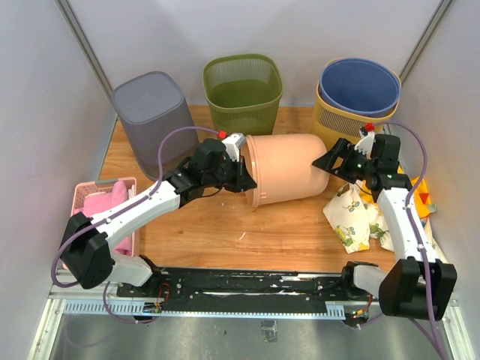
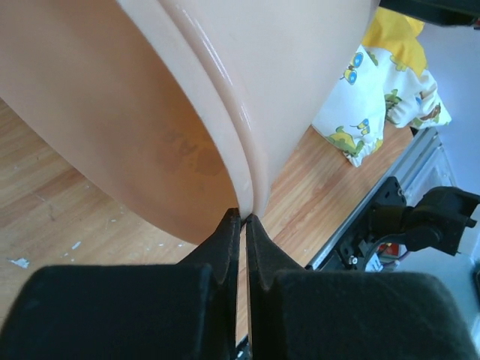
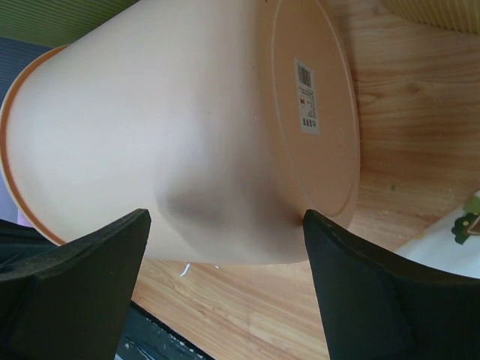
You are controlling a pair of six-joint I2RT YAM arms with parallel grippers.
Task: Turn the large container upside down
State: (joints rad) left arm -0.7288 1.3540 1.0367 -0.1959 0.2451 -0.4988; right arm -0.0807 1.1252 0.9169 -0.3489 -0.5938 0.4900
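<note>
Bucket (image 1: 289,169) on its side mid-frame; rim pinched by left gripper (image 2: 241,217), right gripper (image 3: 225,216) open at base. Thin rim pinch could be lost when turned.

On the left gripper (image 2: 242,219) we see the jaws closed on the rim of the peach container (image 2: 112,112), wooden worktop (image 2: 45,217) below, a printed cloth (image 2: 375,105) beyond.

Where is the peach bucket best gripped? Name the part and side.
Take the rim lip of the peach bucket, from the left: lying on its side, its mouth faces that way, and the lip is thin enough to pinch, one finger inside, one outside, as the left gripper does. The wall and base look too broad.
</note>
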